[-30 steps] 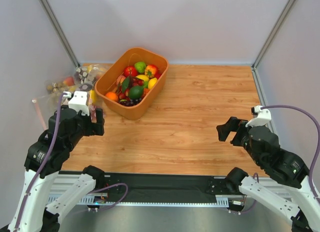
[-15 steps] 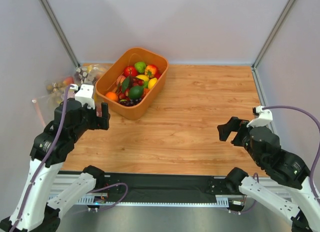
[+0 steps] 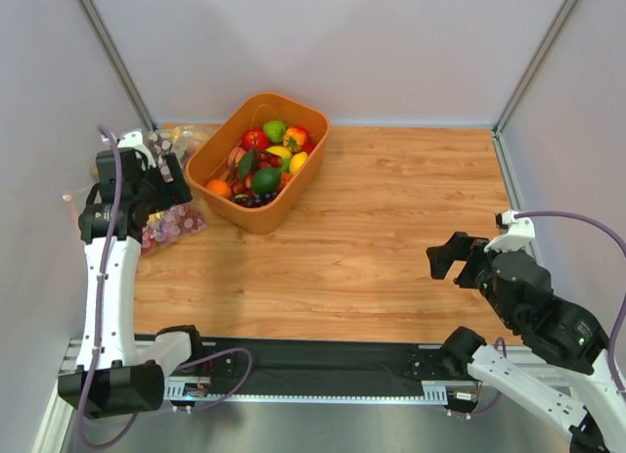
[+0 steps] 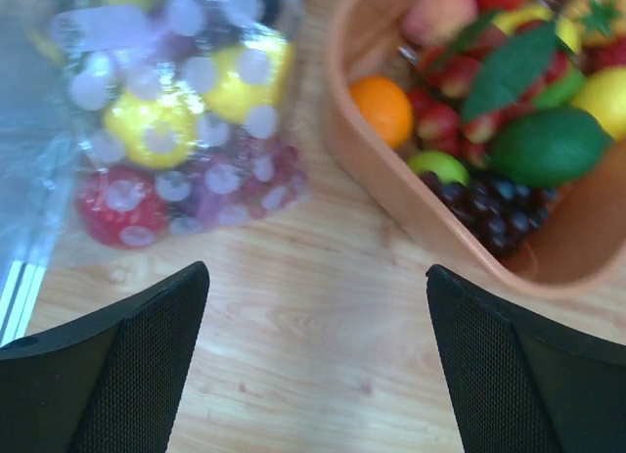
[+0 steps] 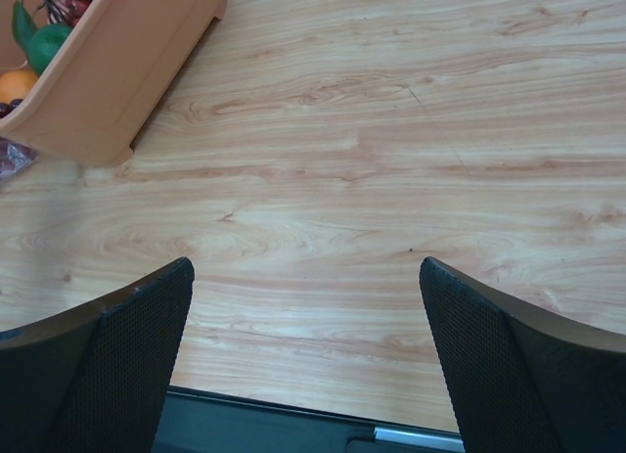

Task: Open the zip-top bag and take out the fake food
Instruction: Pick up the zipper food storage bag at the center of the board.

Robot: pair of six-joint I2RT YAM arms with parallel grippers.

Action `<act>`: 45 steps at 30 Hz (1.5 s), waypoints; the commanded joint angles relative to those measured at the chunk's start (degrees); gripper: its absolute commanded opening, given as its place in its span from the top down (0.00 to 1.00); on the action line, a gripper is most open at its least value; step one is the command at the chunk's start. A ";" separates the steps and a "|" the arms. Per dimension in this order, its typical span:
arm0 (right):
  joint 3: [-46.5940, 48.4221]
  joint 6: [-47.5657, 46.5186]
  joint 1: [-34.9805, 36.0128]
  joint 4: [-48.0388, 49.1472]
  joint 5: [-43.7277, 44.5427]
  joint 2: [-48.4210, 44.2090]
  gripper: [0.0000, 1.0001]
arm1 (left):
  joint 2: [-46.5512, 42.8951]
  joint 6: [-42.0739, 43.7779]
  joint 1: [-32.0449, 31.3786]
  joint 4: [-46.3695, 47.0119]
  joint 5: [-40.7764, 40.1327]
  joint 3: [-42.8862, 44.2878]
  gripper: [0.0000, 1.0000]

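The wooden table (image 3: 411,238) took up most of the scene, with the orange bin (image 3: 305,174) of loose fruit sitting at the back, left of centre. Out on the right, the right gripper (image 5: 305,262) hung over bare wood with its fingers spread wide and nothing between them. On the left, the left gripper (image 4: 315,272) was just as wide apart and equally empty.

And there was the target: the zip-top bag (image 4: 176,130) lay flat at the table's left edge, just beside the bin's near corner and ahead of the left fingers. Inside was the fake food (image 4: 156,130), with yellow rounds, a red apple and purple pieces.

It looked light, soft and crinkly, with slick film and lumps that would roll under pressure. The best hold seemed to be the flat lips at the mouth, one gripper per side. The zip strip itself was too blurred to place.
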 commanded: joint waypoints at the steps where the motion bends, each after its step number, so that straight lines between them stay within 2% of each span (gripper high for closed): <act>1: -0.23 -2.02 0.08 1.00 -1.33 -0.93 0.00 | 0.90 -3.78 6.20 4.12 -4.21 -0.92 0.01; 6: -0.84 -3.07 0.08 3.73 -4.40 0.30 0.00 | 2.84 -5.88 9.82 6.67 -20.39 -4.51 0.01; 10: -1.29 -3.51 0.08 5.92 -5.72 1.79 0.00 | 2.66 -7.21 10.00 11.58 -27.35 -10.13 0.01; 15: -1.11 -4.57 0.08 8.21 -8.53 3.20 0.00 | 7.75 -6.06 10.43 16.34 -32.98 -13.05 0.01; 25: 1.26 -4.57 0.08 8.48 -10.82 5.75 0.00 | 17.33 -8.26 14.48 24.50 -29.65 -15.59 0.01; 34: 1.26 -1.41 0.08 10.68 -15.39 5.58 0.00 | 24.00 -8.70 17.03 31.54 -17.79 -18.41 0.01; 37: 1.79 -0.79 0.17 10.24 -15.13 5.49 0.00 | 27.69 -8.00 17.03 31.20 -14.10 -17.71 0.01; 40: 2.40 -0.62 0.08 9.89 -14.87 5.31 0.00 | 29.81 -7.99 17.03 30.76 -12.77 -17.36 0.10; 41: 2.93 -0.53 0.08 9.62 -14.60 5.23 0.00 | 30.25 -7.99 16.94 30.76 -12.68 -17.18 0.19; 45: 3.81 -0.35 0.08 8.83 -13.55 4.97 0.00 | 32.63 -7.82 17.03 29.00 -11.98 -15.69 0.40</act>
